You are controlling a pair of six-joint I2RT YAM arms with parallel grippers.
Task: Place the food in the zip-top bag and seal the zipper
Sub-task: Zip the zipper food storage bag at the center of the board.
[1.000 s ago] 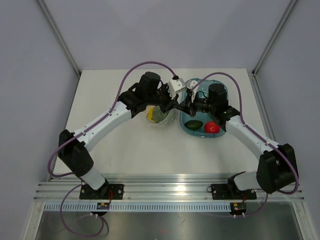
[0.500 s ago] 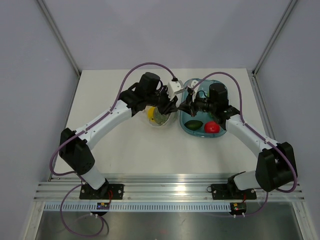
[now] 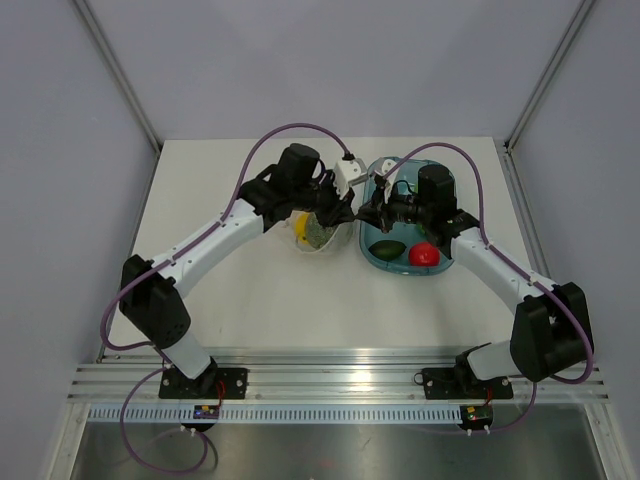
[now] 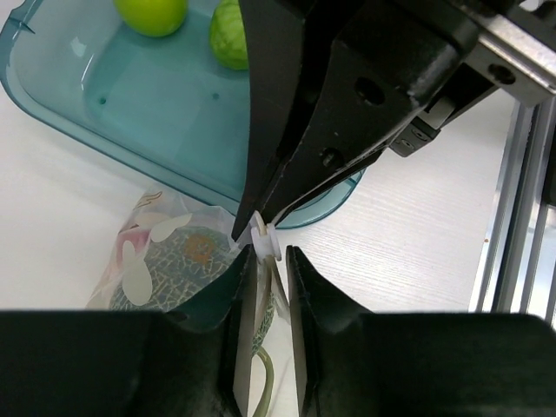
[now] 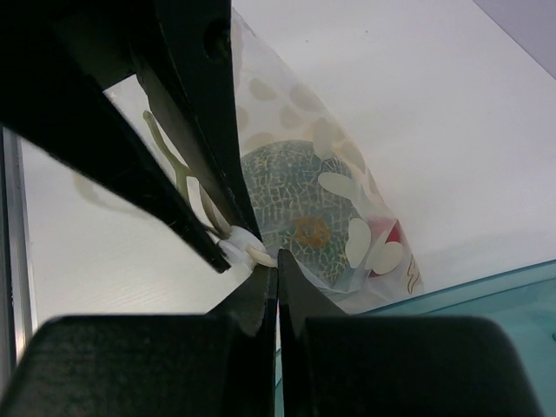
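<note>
Both left gripper (image 4: 270, 261) and right gripper (image 5: 276, 278) pinch the zipper (image 4: 264, 238), tip-to-tip.

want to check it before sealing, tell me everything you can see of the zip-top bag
The zip-top bag is clear floppy plastic printed with cream dots, sitting beside the blue tray. A netted grey-green ball and a yellow piece show inside. The left tool and right tool pinch its mouth edge.

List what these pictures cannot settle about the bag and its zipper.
Zipper seal: top view, left fingers and right fingers cover it; wrist views show only a short white piece.
Zip-top bag contents: behind the grey-green ball, hidden by it and the printed dots, both wrist views.
</note>
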